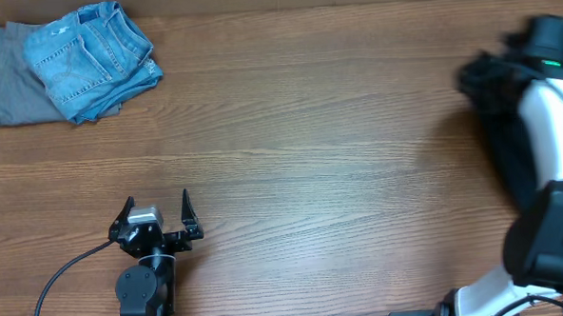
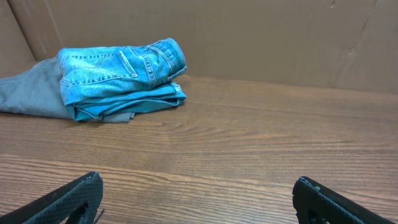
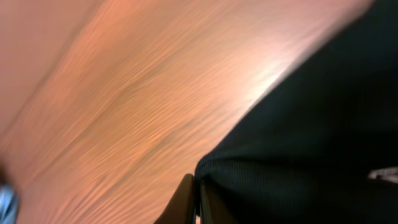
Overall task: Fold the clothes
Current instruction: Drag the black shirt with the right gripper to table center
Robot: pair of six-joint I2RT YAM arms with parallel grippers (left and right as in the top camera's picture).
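Right gripper in close-up from its own wrist camera: 2 dark fingers pressed together, clamped on the ribbed edge of the black garment. Black fabric across the lower right of that view, with a small white tag at the right border. Blurred wood grain of the table behind, filling the upper left. Impossible to tell from here whether the cloth hangs clear of the wood or touches it.

From overhead, right arm, white and black, along the far right edge of the table. A dark mass at its upper end, fabric and arm hard to tell apart there, gripper fingers not distinguishable.

Left gripper near the front edge of the table, left of centre, 2 fingers spread wide apart and pointing toward the far side. In the left wrist view, black fingertips low in both bottom corners, only wood grain showing between them. A black cable curving from the left gripper toward the front left edge.

Folded light blue jeans in the far left corner, lying partly on a grey cloth that spreads out to the left. Both well apart from either gripper. A brown cardboard wall standing behind the table in the left wrist view.
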